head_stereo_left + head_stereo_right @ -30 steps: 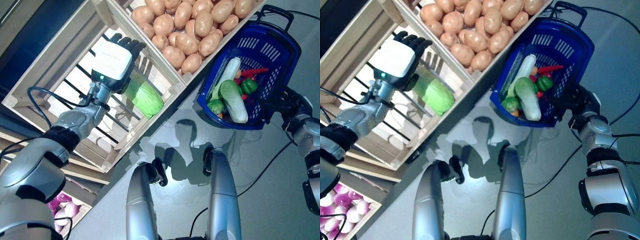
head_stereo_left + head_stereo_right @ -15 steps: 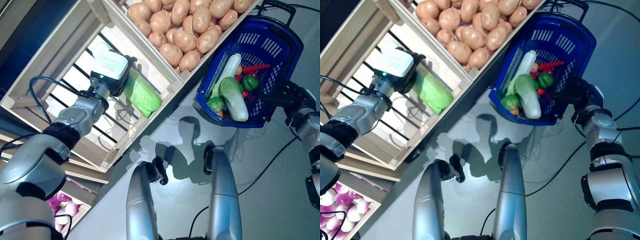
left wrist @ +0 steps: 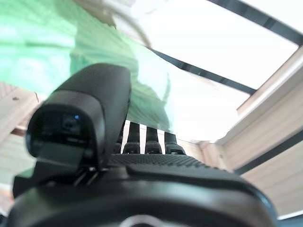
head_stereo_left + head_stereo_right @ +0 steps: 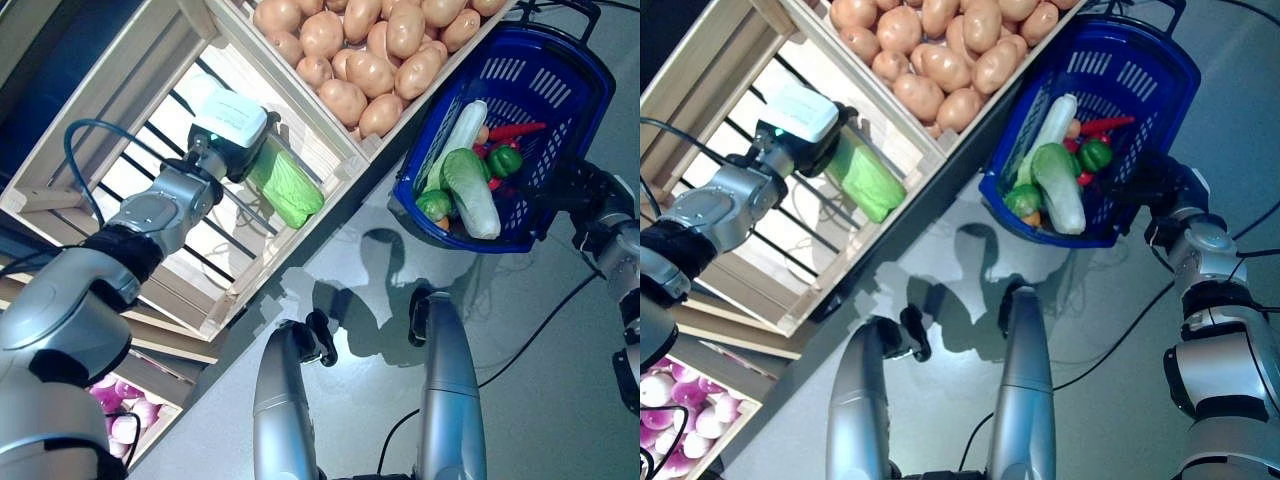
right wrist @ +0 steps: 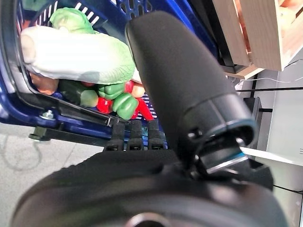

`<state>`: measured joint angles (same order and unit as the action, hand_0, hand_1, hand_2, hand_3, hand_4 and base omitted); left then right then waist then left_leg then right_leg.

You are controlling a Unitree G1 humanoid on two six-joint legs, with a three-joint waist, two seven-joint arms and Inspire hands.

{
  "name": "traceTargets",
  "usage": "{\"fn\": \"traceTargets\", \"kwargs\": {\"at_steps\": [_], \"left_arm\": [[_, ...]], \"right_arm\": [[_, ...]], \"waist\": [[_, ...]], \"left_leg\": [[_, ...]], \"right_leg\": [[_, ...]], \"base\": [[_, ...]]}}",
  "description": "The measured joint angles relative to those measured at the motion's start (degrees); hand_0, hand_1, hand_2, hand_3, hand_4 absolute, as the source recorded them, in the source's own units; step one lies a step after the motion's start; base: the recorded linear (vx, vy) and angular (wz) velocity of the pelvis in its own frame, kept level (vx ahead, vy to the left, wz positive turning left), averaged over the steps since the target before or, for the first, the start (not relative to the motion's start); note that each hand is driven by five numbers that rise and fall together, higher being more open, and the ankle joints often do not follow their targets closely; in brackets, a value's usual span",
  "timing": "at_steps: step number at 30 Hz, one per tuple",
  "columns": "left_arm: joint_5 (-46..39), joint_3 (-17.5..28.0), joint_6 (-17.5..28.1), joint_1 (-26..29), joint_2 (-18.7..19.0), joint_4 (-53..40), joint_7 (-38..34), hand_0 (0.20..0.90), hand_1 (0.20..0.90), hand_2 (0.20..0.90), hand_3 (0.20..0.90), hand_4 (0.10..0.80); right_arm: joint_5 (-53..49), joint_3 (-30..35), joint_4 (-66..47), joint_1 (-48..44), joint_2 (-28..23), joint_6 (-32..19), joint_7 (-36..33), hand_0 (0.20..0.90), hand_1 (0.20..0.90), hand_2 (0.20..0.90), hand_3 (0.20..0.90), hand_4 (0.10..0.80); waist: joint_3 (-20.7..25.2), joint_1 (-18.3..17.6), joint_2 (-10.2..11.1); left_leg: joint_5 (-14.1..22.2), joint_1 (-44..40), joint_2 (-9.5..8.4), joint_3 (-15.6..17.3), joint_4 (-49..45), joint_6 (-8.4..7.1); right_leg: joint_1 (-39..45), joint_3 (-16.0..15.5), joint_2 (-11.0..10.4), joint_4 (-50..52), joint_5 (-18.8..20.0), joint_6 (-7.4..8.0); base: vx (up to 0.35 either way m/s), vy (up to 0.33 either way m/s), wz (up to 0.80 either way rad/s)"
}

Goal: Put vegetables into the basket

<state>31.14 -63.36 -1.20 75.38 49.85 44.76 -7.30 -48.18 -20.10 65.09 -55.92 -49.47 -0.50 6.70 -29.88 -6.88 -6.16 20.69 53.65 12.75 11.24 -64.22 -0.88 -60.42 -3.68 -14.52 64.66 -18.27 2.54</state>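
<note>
So the cabbage lies in the slatted wooden crate, close to the divider wall that splits it off from the potato crate, and we've got our left hand right up against its upper end. From the head views we only see the white back of that hand against the green, but the left wrist view gives us what those miss: the thumb and the fingers spread open by the leaf, so we're not grasping the cabbage while it's down in the crate. Next crate over is heaped with potatoes. The blue basket hangs to our right, and it holds a pale long cabbage, a white radish, a green pepper, a red chili and a darker green veg. Our right hand sits at the basket's edge; the right wrist view shows its fingers open at the dark rim bar, so it's not clamped on the basket. A bin of purple onions peeks in at the lower left corner.
</note>
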Motion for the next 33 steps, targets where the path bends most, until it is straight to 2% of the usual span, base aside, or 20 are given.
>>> {"fn": "traceTargets", "kwargs": {"at_steps": [2, 4, 5, 7, 10, 13, 15, 18, 28, 33], "left_arm": [[-1.8, -1.0, -1.6, 1.0, -0.5, -0.1, 0.7, 0.900, 0.900, 0.900, 0.900, 0.800], [-5.4, -0.9, -3.0, 1.0, -1.1, 0.1, -1.9, 0.900, 0.900, 0.900, 0.900, 0.800], [-9.0, -0.3, -3.0, 0.7, -1.3, 0.6, -6.1, 0.900, 0.900, 0.900, 0.900, 0.800], [-11.4, 4.0, -2.8, -0.6, -2.1, 2.1, -14.1, 0.900, 0.900, 0.900, 0.900, 0.800], [-11.6, 9.5, 1.1, -1.4, -2.0, 6.3, -24.5, 0.900, 0.900, 0.900, 0.900, 0.800], [-10.3, 14.9, 4.8, -2.2, -0.3, 8.2, -32.9, 0.900, 0.900, 0.900, 0.900, 0.800], [-8.2, 15.9, 6.9, -2.3, 2.0, 8.1, -36.2, 0.900, 0.900, 0.900, 0.900, 0.800], [-6.0, 16.0, 9.0, -2.8, 3.8, 7.9, -37.5, 0.900, 0.900, 0.900, 0.900, 0.800], [-4.7, 16.0, 11.9, -3.8, 5.3, 6.2, -35.6, 0.900, 0.900, 0.900, 0.900, 0.800], [-3.2, 14.5, 13.9, -5.9, 9.9, 1.8, -30.7, 0.900, 0.900, 0.900, 0.900, 0.800]], "right_arm": [[0.0, -0.9, 0.0, -0.4, -0.1, 0.0, 0.2, 0.900, 0.900, 0.900, 0.900, 0.800], [-0.1, -0.9, 0.0, -0.4, -0.1, 0.0, 0.2, 0.900, 0.900, 0.900, 0.900, 0.800], [-0.2, -0.6, 0.2, -0.1, -0.1, 0.0, 0.3, 0.900, 0.900, 0.900, 0.900, 0.800], [-1.8, -0.2, 0.2, 0.9, -0.2, 0.0, 1.0, 0.900, 0.900, 0.900, 0.900, 0.800], [-1.8, 1.5, -0.1, 4.4, -0.2, -0.5, 2.0, 0.900, 0.900, 0.900, 0.900, 0.800], [-1.8, 2.0, -0.1, 7.6, -0.3, -1.1, 2.1, 0.900, 0.900, 0.900, 0.900, 0.800], [-1.8, 2.0, -0.1, 8.6, -0.4, -1.3, 2.1, 0.900, 0.900, 0.900, 0.900, 0.800], [-1.8, 2.0, -0.1, 9.0, -0.4, -1.9, 2.1, 0.900, 0.900, 0.900, 0.900, 0.800], [-1.8, 3.1, -0.1, 9.6, -0.4, -2.3, 2.3, 0.900, 0.900, 0.900, 0.900, 0.800], [-1.7, 3.8, -0.1, 10.7, -0.4, -2.3, 3.1, 0.900, 0.900, 0.900, 0.900, 0.800]], "waist": [[0.0, -0.2, 0.0], [0.0, -0.3, 0.0], [0.0, -0.1, 0.0], [0.0, 0.0, 0.0], [0.0, 0.5, 0.0], [0.0, 0.9, 0.0], [0.0, 1.4, 0.0], [0.0, 1.6, 0.1], [-0.1, 1.5, 0.1], [-0.1, 1.5, 0.1]], "left_leg": [[0.0, 0.0, 0.23, 0.0, 0.0, -0.09], [-0.2, -0.2, 0.28, 0.0, 0.2, -0.43], [-0.3, -0.3, 0.33, 0.0, 0.3, -0.51], [-0.4, -1.0, 0.36, -0.1, 0.6, -0.67], [-0.4, -2.5, 0.48, -0.6, 1.0, -0.75], [-0.4, -3.4, 0.47, -1.6, 1.2, -0.85], [-0.5, -3.4, 0.44, -1.6, 1.1, -0.95], [-0.6, -3.4, 0.46, -1.7, 1.0, -1.02], [-0.6, -3.3, 0.22, -1.6, 1.0, -1.08], [-0.6, -4.1, 0.03, -1.4, 1.2, -0.88]], "right_leg": [[0.0, -0.1, 0.2, 0.0, 0.1, 0.16], [0.0, -0.2, 0.3, 0.0, 0.1, 0.03], [0.1, -0.3, 0.3, 0.0, 0.1, -0.07], [0.8, -0.4, 0.3, -0.1, 0.1, -0.19], [2.7, -1.3, 0.2, -0.3, -0.2, -0.61], [4.6, -2.3, 0.2, -0.7, -0.4, -0.82], [4.6, -2.4, 0.1, -0.6, -0.3, -0.87], [4.6, -2.4, 0.0, -0.5, -0.5, -1.02], [4.7, -2.7, -0.5, -0.6, -0.4, -0.79], [5.3, -2.5, -0.8, -0.5, -0.4, -0.80]], "base": [[0.005, -0.022, -0.01], [0.030, -0.069, -0.01], [0.036, -0.068, -0.01], [0.038, -0.065, 0.01], [0.025, -0.060, 0.03], [0.000, -0.045, 0.08], [0.000, 0.000, 0.00], [0.000, 0.000, 0.00], [0.010, 0.008, 0.00], [0.000, 0.000, 0.00]]}}
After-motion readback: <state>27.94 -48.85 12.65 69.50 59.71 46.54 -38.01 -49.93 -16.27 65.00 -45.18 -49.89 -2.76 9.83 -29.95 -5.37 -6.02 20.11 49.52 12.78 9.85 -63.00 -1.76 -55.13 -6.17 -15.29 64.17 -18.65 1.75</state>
